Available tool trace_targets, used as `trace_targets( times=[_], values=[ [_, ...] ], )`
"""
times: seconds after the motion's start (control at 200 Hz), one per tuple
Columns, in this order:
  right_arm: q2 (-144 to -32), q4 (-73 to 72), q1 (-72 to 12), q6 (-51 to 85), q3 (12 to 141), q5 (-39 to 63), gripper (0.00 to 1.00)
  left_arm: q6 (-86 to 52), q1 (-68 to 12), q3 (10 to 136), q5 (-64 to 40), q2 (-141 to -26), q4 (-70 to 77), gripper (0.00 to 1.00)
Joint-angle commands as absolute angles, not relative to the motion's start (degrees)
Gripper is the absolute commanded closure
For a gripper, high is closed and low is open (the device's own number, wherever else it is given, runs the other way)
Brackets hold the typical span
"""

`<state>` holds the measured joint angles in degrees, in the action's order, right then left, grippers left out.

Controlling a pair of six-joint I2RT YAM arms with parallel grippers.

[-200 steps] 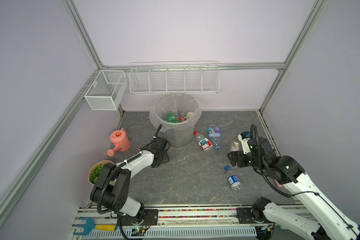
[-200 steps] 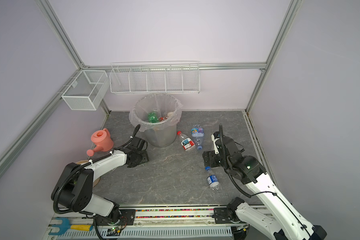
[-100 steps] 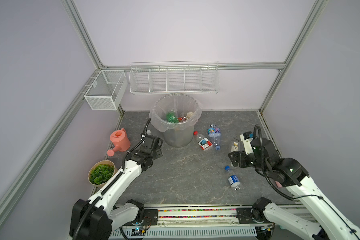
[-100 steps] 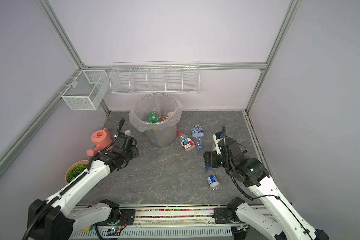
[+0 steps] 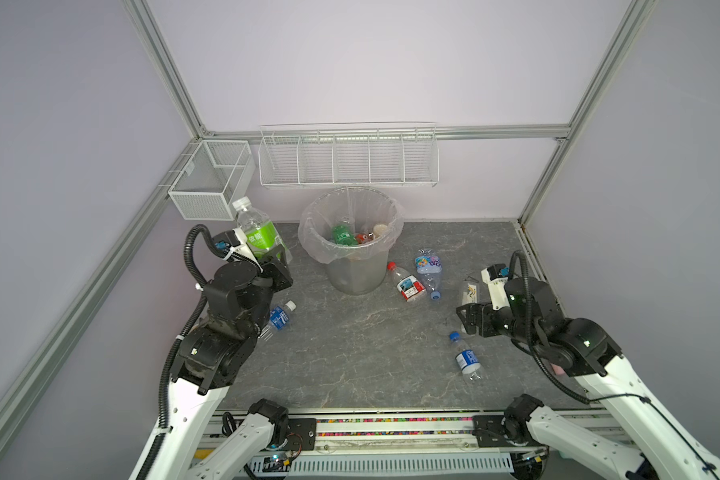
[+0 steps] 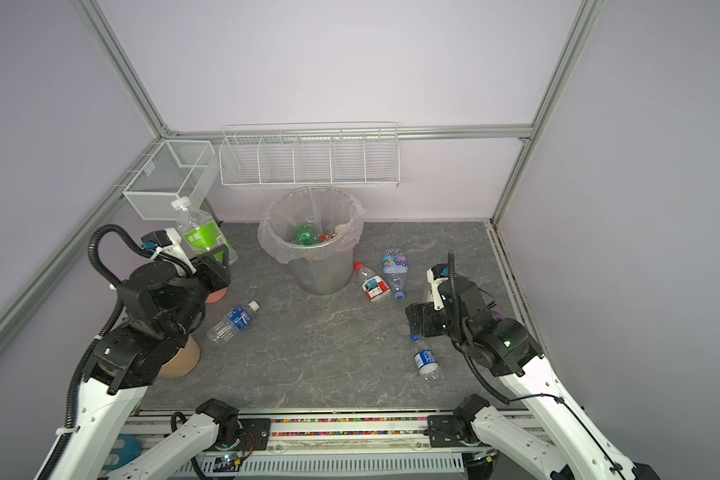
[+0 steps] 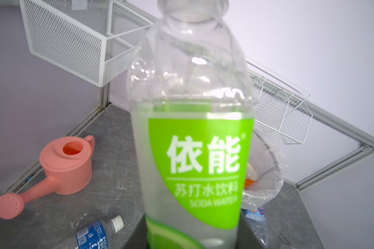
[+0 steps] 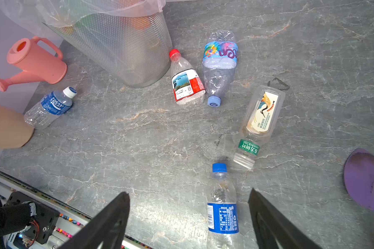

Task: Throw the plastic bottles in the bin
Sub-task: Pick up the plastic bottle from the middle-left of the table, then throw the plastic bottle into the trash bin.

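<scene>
**Six bottles outside the bin (image 5: pixel 352 274): one held, five on the table.**
Your left gripper (image 5: pixel 273 255) is clamped on the green-label bottle (image 5: pixel 257 232), raised cap-up at 9 o'clock of the bin. Your right gripper (image 8: pixel 187 194) hangs spread over the blue-cap bottle (image 5: pixel 466 359) at 5 o'clock. The red-cap bottle (image 5: pixel 406 284) and colourful-label bottle (image 5: pixel 428 270) lie at 4 o'clock, with the cream-label bottle (image 5: pixel 469 291) beyond. The white-cap bottle (image 5: pixel 280 318) lies at 8 o'clock. One pink watering can (image 7: pixel 65 166) and one tan pot (image 6: pixel 181 357) flank the left arm.
</scene>
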<state>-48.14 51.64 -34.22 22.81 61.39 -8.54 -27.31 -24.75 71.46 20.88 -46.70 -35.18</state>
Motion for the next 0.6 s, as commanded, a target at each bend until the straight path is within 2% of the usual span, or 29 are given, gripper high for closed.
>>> trace_targets(
  times=[0.0,0.25,0.595],
  values=[
    [-47.9,50.0,-34.0,24.5,59.2,-6.7,0.11,-23.3,-24.5,75.5,18.5,-46.9,-34.6,0.79],
    [-47.9,48.5,-34.0,25.8,55.9,-5.3,0.11,-19.6,-24.5,83.0,16.0,-49.8,-31.6,0.80],
    [-48.2,48.1,-34.0,26.1,56.0,-4.8,0.11,-16.8,-24.5,90.6,11.9,-61.5,-28.9,0.81]
  ],
)
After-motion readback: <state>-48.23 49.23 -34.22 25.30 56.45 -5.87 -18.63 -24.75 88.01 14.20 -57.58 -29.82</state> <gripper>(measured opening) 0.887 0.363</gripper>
